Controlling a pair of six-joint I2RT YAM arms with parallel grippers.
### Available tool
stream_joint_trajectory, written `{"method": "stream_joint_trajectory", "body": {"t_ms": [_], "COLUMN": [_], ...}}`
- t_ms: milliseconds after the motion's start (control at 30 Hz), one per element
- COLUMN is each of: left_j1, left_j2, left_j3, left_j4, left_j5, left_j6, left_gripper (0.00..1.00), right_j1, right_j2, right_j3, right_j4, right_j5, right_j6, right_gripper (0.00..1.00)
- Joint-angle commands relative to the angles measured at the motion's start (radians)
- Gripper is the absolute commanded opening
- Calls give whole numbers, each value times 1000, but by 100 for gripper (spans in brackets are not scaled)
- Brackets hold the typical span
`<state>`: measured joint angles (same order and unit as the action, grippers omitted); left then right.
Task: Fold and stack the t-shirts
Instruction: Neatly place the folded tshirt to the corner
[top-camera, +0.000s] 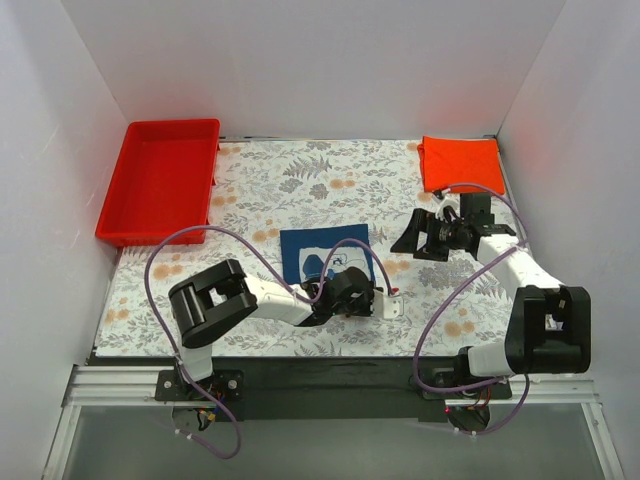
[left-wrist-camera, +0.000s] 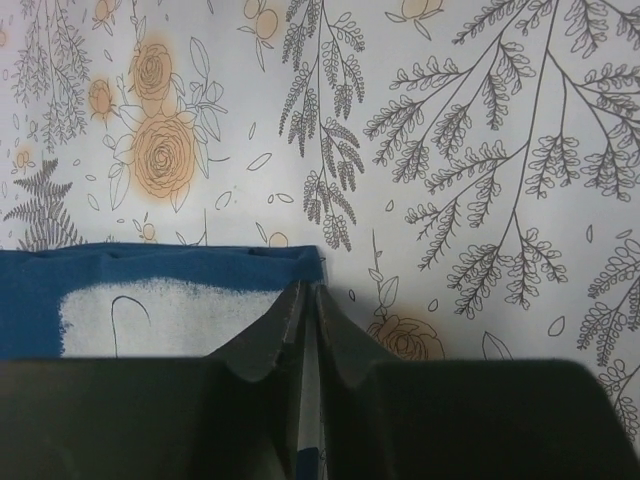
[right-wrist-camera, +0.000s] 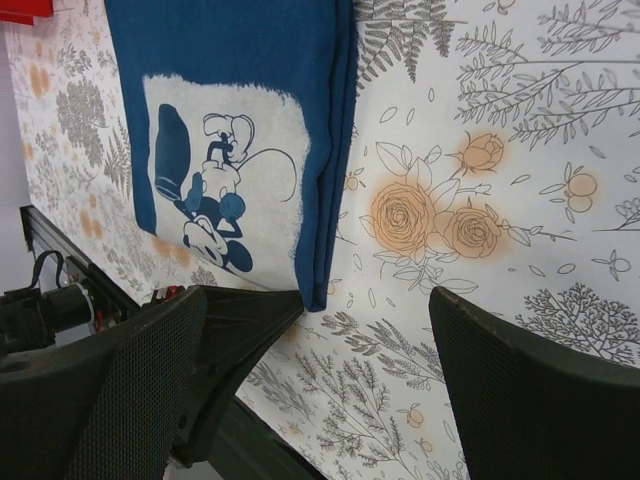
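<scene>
Floral tablecloth (top-camera: 270, 185), navy shirt (top-camera: 300, 250) edge behind left fingers (left-wrist-camera: 265, 345)

The left arm (top-camera: 270, 295) is lying across the near middle of the floral tablecloth (top-camera: 250, 190), its gripper (left-wrist-camera: 308, 295) crowding the navy t-shirt's (top-camera: 322, 252) near right corner. The right gripper (right-wrist-camera: 367, 310) is hanging between that shirt and the orange-red t-shirt (top-camera: 460, 163), narrowing the lane there. The red tray (top-camera: 160, 180) is filling the far left corner. The far middle strip is lying open.
</scene>
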<state>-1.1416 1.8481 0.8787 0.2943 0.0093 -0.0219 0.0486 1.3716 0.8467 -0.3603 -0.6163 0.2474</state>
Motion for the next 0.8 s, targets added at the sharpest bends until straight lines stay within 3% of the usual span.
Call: {"method": "stream_joint_trajectory", "body": {"t_ms": [0,33,333,467,767], "left_j1": [12,16,43,45,57], "left_j2": [11,13,-98,-122,-148], "left_j3": [29,35,74,82,92], "left_j4": [14,14,-20,-38,-56], "left_j5": [-26,-25,49,61,64], "left_j6": [7,1,-55,-62,-87], "left_gripper": [5,0,0,0,0], "right_j1": [-4,-4,-1,19,112], "right_j2": [21,33,107,135,219], "right_j3": [-53,-69,-107,-164,-212], "right_j4": [73,95,191,337,537], "right_j5": [-75,-86,-177,-209,-157], "right_j6": [42,73,168,272,444], "right_gripper": [98,98,98,98,92]}}
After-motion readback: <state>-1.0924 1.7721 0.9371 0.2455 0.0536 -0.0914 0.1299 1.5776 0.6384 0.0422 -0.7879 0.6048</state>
